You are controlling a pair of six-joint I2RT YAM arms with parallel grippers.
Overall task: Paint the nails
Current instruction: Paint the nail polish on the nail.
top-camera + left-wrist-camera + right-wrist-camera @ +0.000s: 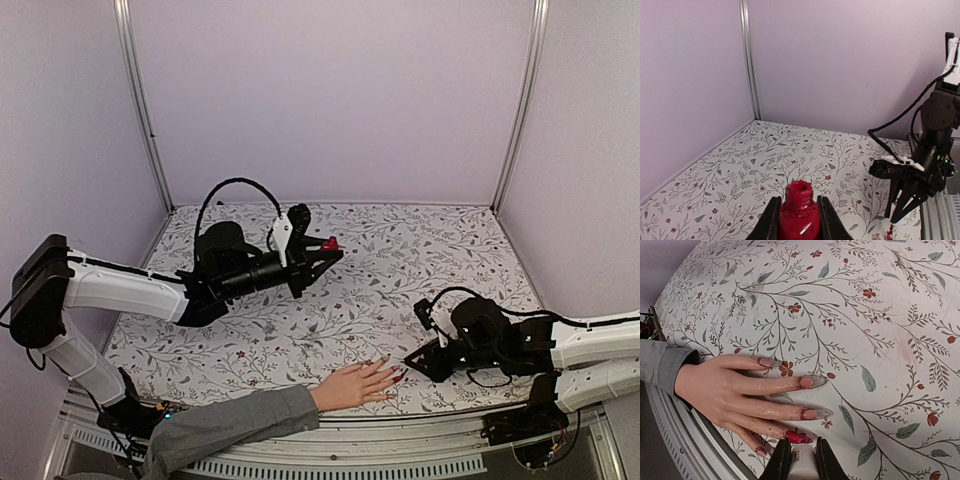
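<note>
A pale hand (352,386) with a grey sleeve (230,420) lies flat at the table's near edge. In the right wrist view one of the nails (799,437) is glossy red. Two longer nails (806,383) beside it are pink with red smears at their base. My right gripper (801,441) is shut on a white cap (803,462), right at the red nail; the brush is hidden. My left gripper (799,199) is shut on the open red bottle (799,220), held above the table's middle (328,244).
The floral table cover (400,290) runs to lilac walls at the back and sides. A metal rail (695,440) edges the table just under the hand. My right arm (925,170) shows in the left wrist view.
</note>
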